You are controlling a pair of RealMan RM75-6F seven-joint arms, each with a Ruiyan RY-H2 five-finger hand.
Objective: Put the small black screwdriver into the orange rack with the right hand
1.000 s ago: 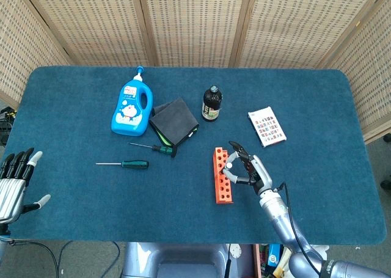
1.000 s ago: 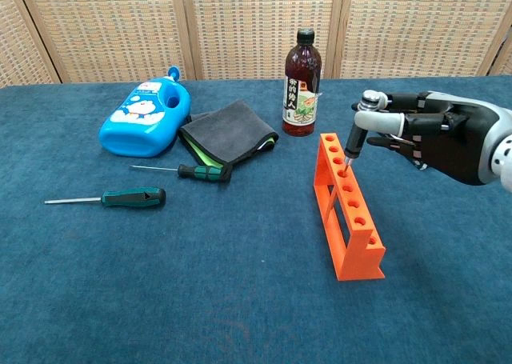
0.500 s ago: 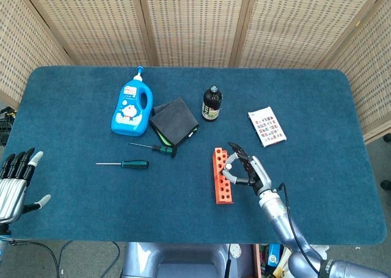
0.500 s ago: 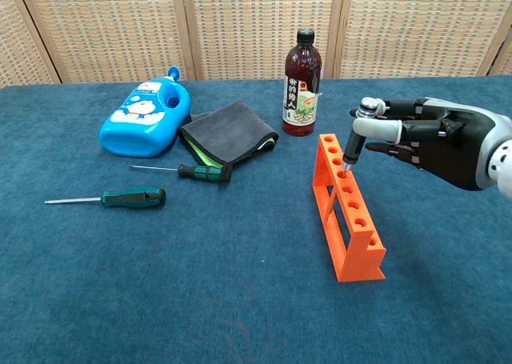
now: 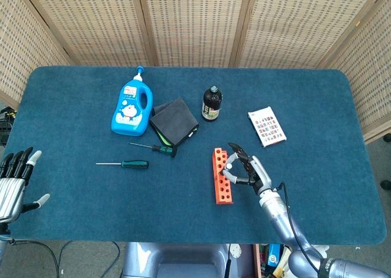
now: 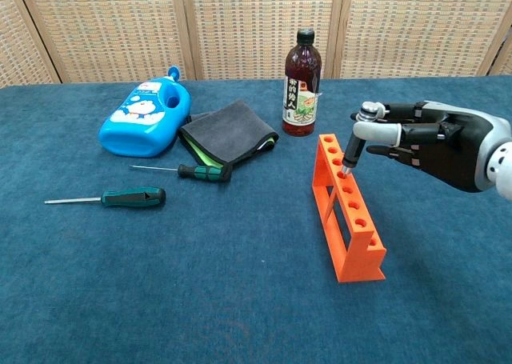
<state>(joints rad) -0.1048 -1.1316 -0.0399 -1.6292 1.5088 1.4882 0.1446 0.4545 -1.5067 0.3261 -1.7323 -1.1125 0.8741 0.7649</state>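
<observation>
we note the right hand [image 6: 436,140] pinching the small black screwdriver [image 6: 351,150] at its top, thumb and finger closed on it. its long axis runs near upright, slightly tilted, tip just below the fingers, at a hole of the orange rack [image 6: 348,208]. left hand [image 5: 13,183] well apart, fingers spread, holding nothing.

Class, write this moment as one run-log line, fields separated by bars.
right hand: holds small black screwdriver | tip: at a hole near middle of orange rack | left hand: open, idle | step: inserting
</observation>
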